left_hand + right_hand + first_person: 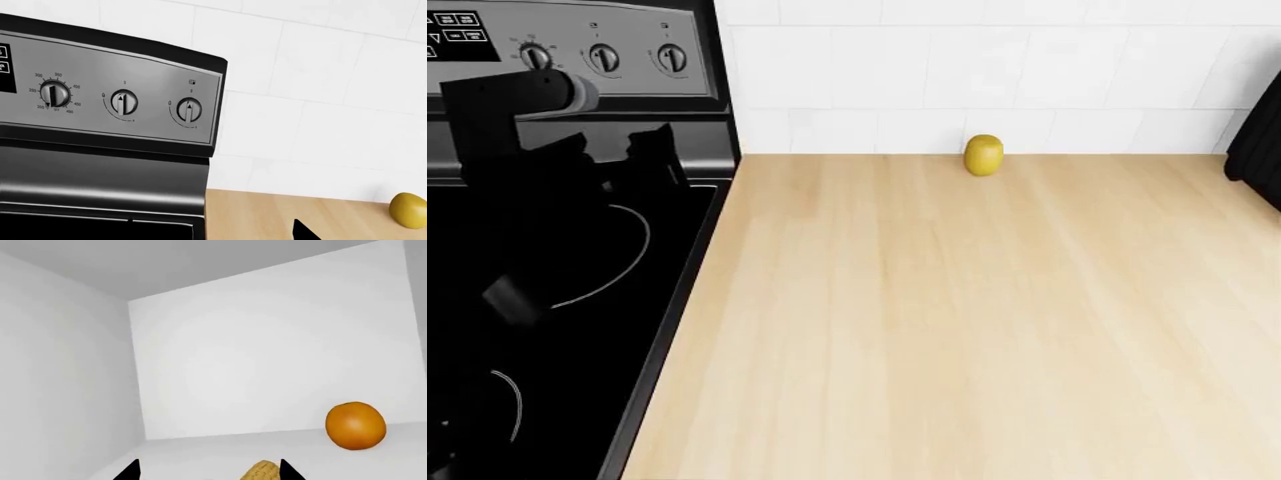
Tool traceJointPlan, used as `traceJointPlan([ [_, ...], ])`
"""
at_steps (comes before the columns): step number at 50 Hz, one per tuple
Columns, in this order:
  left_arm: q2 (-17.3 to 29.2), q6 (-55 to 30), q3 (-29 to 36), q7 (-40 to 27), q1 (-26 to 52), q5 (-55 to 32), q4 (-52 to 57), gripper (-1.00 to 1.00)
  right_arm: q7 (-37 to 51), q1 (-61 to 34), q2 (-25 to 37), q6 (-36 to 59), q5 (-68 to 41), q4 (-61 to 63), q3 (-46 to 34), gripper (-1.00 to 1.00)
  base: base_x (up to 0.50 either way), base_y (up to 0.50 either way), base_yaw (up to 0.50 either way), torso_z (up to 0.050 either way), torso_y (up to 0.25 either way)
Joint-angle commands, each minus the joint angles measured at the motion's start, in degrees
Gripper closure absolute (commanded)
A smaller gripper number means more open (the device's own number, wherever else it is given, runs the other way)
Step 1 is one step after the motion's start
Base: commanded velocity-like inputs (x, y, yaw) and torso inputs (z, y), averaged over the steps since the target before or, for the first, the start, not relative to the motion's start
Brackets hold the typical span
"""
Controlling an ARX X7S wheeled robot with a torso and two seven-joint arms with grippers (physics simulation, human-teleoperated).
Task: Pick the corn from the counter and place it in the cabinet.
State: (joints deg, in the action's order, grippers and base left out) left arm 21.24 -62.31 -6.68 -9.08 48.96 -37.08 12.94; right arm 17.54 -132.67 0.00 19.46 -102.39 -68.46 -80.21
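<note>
Right gripper (pixel 208 471) is inside the white cabinet (pixel 267 355); the corn (pixel 261 472) sits between its two fingertips (pixel 288 471), but it doesn't look grasped, and only its end shows and its long axis can't be read. Orange (pixel 355 425) lies farther in. Left gripper (pixel 647 150) hovers over the stovetop (pixel 574 300); can't tell its finger state. Counter (pixel 961 320) holds only a yellow-green fruit (pixel 984 155).

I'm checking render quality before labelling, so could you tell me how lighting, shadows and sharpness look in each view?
Head view: even, flat light, the counter sharp, barely any shadow under the fruit. Left wrist view: crisp, with soft reflected bands on the stove panel. Right wrist view: the white cabinet softly shaded at its corners, the orange sharp, the corn cut off at the edge.
</note>
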Motion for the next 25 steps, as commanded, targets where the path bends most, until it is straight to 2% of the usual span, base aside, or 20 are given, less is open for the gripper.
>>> traceJointPlan([
  [1, 0.0, 0.3, 0.2, 0.0, 0.0, -0.1, -0.3, -1.0, -1.7, 3.1, 0.0, 0.0, -12.4, -0.8, -13.5, -1.0, 0.0, 0.0, 0.0, 0.0, 0.0],
  [8, 0.1, -0.2, -0.1, -0.3, -0.4, -0.7, 0.4, -1.0, -5.3, -2.0, 0.0, -3.2, -15.3, 0.2, -13.0, -1.0, 0.0, 0.0, 0.0, 0.0, 0.0],
  [12, 0.2, -0.1, -0.1, -0.3, -0.3, -0.8, 0.4, -1.0, -6.6, -2.3, 0.0, -1.3, -8.1, 0.1, -3.5, -1.0, 0.0, 0.0, 0.0, 0.0, 0.0],
  [25, 0.2, 0.0, -0.1, -0.5, -0.4, -1.1, 0.1, -1.0, -7.5, -2.3, 0.0, 2.0, 13.1, 2.3, 18.9, -1.0, 0.0, 0.0, 0.0, 0.0, 0.0],
])
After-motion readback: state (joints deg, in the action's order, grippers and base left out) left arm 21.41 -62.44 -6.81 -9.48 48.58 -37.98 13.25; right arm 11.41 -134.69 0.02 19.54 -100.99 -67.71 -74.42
